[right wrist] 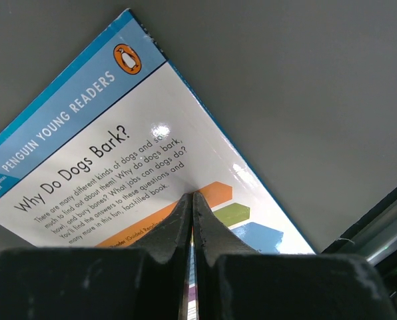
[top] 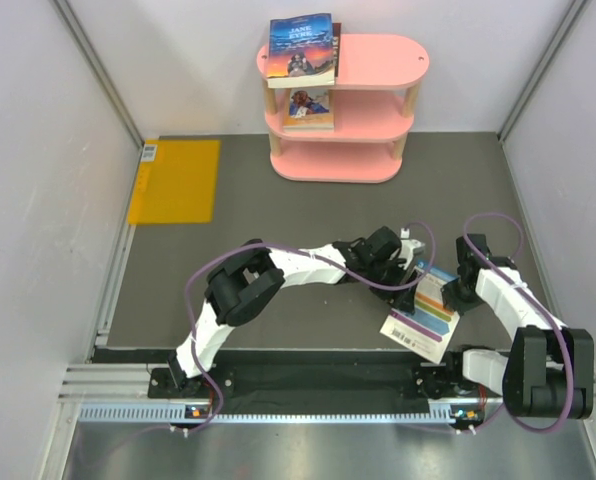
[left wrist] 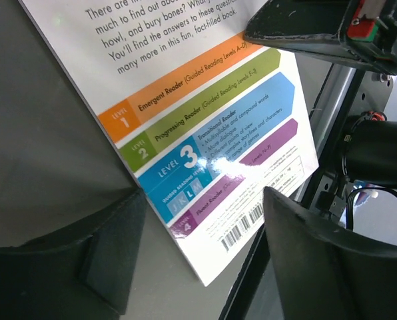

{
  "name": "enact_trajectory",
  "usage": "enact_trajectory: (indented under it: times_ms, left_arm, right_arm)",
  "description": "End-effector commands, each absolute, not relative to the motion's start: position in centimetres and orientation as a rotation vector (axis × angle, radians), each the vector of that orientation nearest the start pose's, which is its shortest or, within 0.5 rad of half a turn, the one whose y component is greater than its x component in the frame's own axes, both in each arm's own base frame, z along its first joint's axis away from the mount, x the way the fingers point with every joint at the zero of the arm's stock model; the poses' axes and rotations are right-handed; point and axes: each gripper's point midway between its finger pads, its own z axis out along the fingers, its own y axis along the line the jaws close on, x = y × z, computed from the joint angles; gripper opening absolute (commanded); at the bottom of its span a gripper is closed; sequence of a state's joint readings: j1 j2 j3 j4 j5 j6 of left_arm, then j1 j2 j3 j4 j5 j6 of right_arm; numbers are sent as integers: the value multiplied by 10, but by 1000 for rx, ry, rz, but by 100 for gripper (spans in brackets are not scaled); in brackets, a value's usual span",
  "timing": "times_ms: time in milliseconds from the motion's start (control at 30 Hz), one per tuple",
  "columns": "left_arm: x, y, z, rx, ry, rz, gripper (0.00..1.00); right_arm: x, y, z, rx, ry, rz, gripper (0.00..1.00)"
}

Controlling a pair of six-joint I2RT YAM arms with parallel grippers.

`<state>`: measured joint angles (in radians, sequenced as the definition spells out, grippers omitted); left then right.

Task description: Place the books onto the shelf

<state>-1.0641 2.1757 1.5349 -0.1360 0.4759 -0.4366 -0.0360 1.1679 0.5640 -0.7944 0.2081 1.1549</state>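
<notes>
Top external view shows one white paperback with coloured stripes at lower right, flat on the dark grey table with a corner past its near edge. It lies well apart from the one pink three-tier shelf at upper centre, which shows three books: a blue-covered book over a dark red one on top and a third book on the middle board. Of two tools, the left tool is open, fingers either side of the barcode corner, and the right tool is closed, tips on the cover; pinching only that corner could let the thin glossy paperback bend or slip free, or the right tool's push could skid it off the edge.
</notes>
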Motion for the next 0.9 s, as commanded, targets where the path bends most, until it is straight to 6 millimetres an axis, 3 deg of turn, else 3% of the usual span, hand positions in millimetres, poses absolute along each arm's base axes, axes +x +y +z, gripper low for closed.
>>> enact_trajectory:
  times_ms: [0, 100, 300, 533, 600, 867]
  left_arm:
    - [162, -534, 82, 1093, 2297, -1391, 71]
    - [160, -537, 96, 1080, 2269, -1438, 65]
    - [162, -545, 124, 1052, 2191, -1503, 64]
    - [157, -548, 135, 1044, 2124, -1595, 60]
    - [159, -548, 134, 1035, 2128, -1572, 61]
    - [159, -544, 88, 1043, 2335, -1475, 58]
  right_arm:
    - [188, 15, -10, 1654, 2406, 41, 0]
    - [189, 15, -8, 1630, 2403, 53, 0]
    - [192, 14, -5, 1598, 2395, 64, 0]
    - [194, 15, -5, 1579, 2400, 84, 0]
    - [193, 15, -5, 1574, 2401, 84, 0]
    - [195, 16, -5, 1571, 2403, 97, 0]
